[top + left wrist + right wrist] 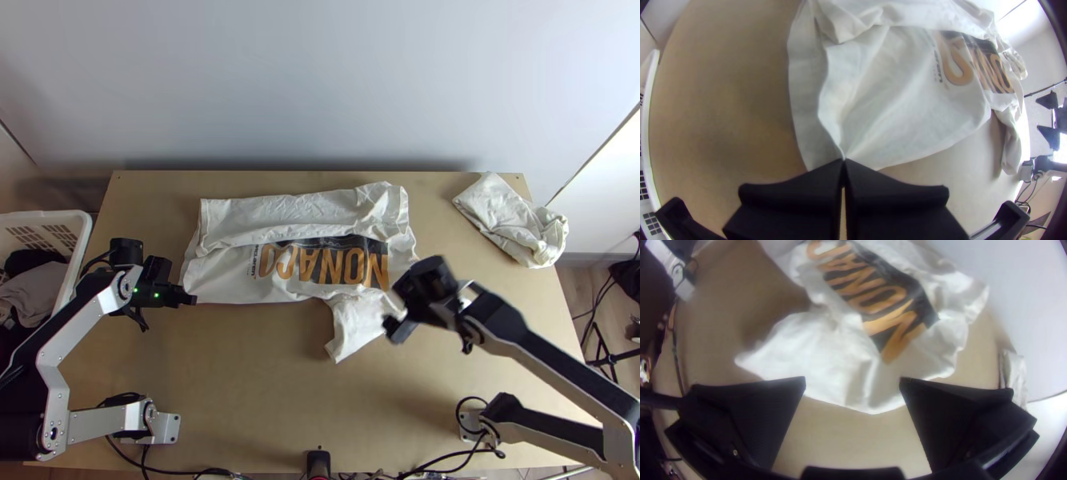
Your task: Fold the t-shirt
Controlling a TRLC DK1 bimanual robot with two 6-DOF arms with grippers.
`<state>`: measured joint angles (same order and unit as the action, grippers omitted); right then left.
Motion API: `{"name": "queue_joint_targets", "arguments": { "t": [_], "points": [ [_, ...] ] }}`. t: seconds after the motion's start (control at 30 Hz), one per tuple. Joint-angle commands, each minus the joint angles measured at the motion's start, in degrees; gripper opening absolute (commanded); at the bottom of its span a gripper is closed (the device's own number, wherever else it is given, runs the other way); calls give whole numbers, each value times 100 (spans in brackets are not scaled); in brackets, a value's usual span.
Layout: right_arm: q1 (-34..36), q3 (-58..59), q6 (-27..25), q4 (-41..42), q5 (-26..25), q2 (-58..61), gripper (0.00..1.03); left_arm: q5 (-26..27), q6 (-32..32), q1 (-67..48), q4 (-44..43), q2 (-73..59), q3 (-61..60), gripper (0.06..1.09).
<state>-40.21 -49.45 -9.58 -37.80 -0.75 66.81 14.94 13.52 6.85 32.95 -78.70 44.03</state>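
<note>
The near table (256, 384) leaves passage between the left arm (54, 392) and right arm (552, 364), with a sleeve (354, 326) jutting in.

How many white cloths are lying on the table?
2: the t-shirt near the middle, and a bunched cloth at the far right corner. Its folds may hide more.

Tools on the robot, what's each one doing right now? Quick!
Left tool: closed, holding the t-shirt by its edge.
Right tool: open, holding nothing, near a sleeve.

A pale wall (320, 96) rises behind the light wooden table (256, 384), brownish floor (578, 286) beside it.
</note>
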Motion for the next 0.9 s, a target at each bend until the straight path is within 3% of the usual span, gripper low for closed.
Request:
{"name": "queue_joint_targets", "arguments": {
  "t": [0.0,0.13,0.27,0.8,0.87],
  "points": [
    [-1200,102,-272,27,31,298,98,0,-51,27,10,12,-9,9],
    [-1842,234,-404,115,31,456,98,0,-121,9,10,-5,9,9],
    [-2061,287,-492,238,40,614,93,0,-236,-17,10,12,35,9],
    [-1692,682,-527,1170,58,1247,92,-9,-236,27,19,-5,185,9],
    [-1596,674,-527,1328,67,1282,81,-9,-218,35,10,-14,211,9]
  ]
}}
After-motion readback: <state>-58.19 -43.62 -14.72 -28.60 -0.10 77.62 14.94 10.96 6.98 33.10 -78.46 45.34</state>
